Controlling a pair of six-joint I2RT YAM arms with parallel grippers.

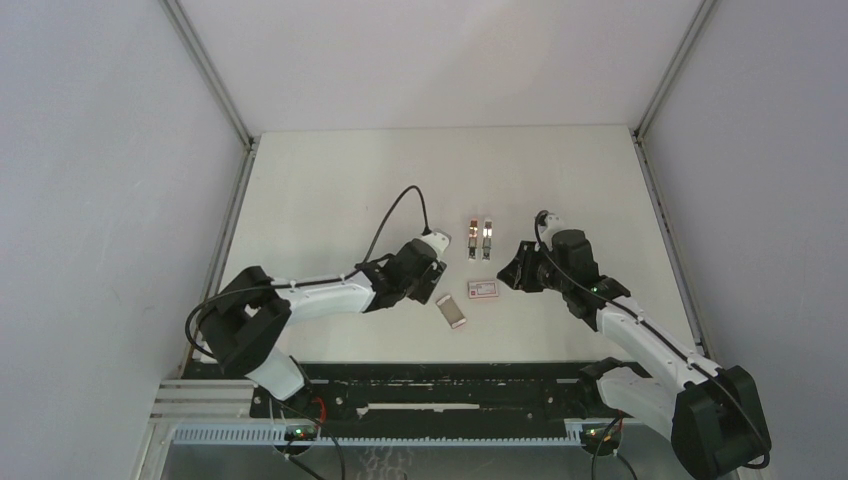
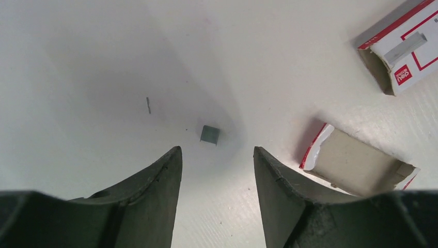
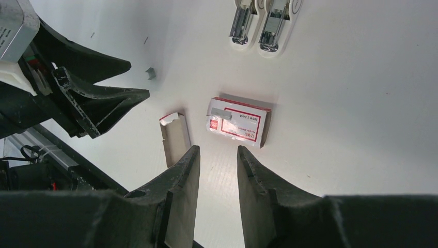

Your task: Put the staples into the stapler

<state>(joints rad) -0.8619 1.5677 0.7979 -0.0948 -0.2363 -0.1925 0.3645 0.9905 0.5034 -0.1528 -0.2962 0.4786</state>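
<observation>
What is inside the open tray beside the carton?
Only bare cardboard shows inside the tray; no staples. The left gripper covers one edge in its wrist view. A small staple block lies outside it.

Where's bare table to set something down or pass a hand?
Free: the far half of the table, from the staplers to the back wall, and the flanks outside the left arm and right arm. Crowded: the middle between both arms, where staplers, carton, tray and loose staples lie close together.
</observation>
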